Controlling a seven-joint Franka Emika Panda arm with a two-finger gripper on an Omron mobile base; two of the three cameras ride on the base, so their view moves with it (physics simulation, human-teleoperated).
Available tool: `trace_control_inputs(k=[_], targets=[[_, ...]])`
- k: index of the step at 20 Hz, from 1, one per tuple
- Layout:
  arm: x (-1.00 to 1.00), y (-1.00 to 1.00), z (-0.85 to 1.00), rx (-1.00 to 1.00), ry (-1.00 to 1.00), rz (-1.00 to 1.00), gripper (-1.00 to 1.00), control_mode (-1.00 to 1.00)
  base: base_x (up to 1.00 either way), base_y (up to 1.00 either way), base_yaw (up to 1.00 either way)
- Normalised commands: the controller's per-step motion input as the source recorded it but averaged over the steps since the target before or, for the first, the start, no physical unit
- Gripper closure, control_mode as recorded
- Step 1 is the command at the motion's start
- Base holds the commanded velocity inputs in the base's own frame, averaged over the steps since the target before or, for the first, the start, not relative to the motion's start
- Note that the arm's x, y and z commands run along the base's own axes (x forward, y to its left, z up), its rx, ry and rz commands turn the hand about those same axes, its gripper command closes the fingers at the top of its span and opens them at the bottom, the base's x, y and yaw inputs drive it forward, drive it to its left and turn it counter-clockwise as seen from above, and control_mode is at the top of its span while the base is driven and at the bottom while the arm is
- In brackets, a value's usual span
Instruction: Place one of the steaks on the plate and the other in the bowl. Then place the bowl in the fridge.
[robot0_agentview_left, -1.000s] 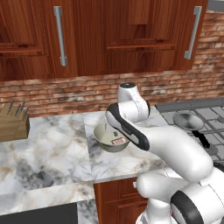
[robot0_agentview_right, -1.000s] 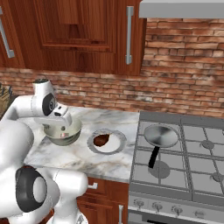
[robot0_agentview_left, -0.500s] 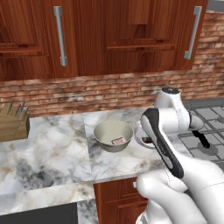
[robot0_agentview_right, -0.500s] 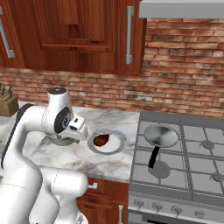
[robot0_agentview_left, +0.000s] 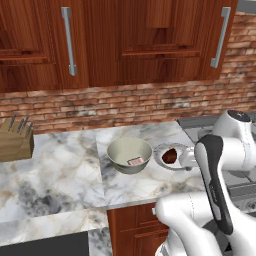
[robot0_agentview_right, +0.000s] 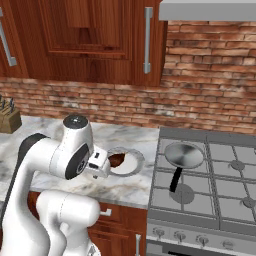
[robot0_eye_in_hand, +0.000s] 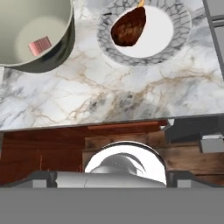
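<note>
You had the marble counter (robot0_agentview_left: 65, 175) in front of you, with the stove (robot0_agentview_right: 215, 175) at its right end and a steel frying pan (robot0_agentview_right: 184, 155) on a burner. The cream bowl (robot0_agentview_left: 129, 155) sat on the counter with the pinkish-red steak (robot0_agentview_left: 136, 161) lying inside it. Just beside it, the grey-rimmed plate (robot0_agentview_left: 167, 148) held the dark brown steak (robot0_eye_in_hand: 129, 26). Your gripper (robot0_agentview_right: 100, 165) hung at the counter's front edge, near the plate and touching nothing; you could not tell how its jaws stood. A knife block (robot0_agentview_left: 15, 142) stood far left.
</note>
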Motion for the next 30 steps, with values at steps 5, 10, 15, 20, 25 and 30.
trace_control_inputs(k=[5, 10, 15, 20, 25, 30], targets=[[0.0, 0.0, 0.0, -0.12, 0.04, 0.0, -1.0, -1.0, 0.0, 0.0, 0.0], [0.0, 0.0, 0.0, 0.0, 0.0, 0.0, -1.0, -1.0, 0.0, 0.0, 0.0], [-0.06, -0.04, 0.0, 0.0, 0.0, 0.0, -1.0, 1.0, -0.2, -0.15, -0.01], [0.0, 0.0, 0.0, 0.0, 0.0, 0.0, -1.0, 1.0, -0.32, -0.26, -0.03], [0.0, 0.0, 0.0, 0.0, 0.0, 0.0, -1.0, 1.0, -0.2, -0.65, -0.1], [0.0, 0.0, 0.0, 0.0, 0.0, 0.0, -1.0, 1.0, -0.49, -0.24, -0.05]])
